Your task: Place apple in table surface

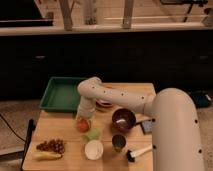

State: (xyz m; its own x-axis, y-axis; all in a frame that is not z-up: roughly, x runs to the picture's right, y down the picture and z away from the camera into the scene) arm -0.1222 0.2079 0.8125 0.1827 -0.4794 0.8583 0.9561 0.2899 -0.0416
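the white arm (150, 107), smooth and rounded like moulded plastic, sweeps in from the bulky shell at the right and bends down over the left middle of the table (55, 127). the table is a flat rectangular top of light-brown wood with faint grain. at its far left corner lies a green tray (60, 95), rectangular, with low raised walls. near the centre stands a dark round bowl (123, 120) with a glossy inside. a bunch of dark purple grapes (51, 145), knobbly, lies near the front left edge, with a yellow banana (47, 155), long and curved, just in front of it. a white cup (93, 149), round and matt, stands near the front, and a darker, shiny cup (118, 142) is just to its right. the tool (83, 119) hangs at the arm's end, pointing down, right above the apple (82, 126); its fingers are apart. the apple is small, round and orange-red with a smooth skin, and sits on the wood between the tray and the white cup, beside a small pale-green cup (92, 134).
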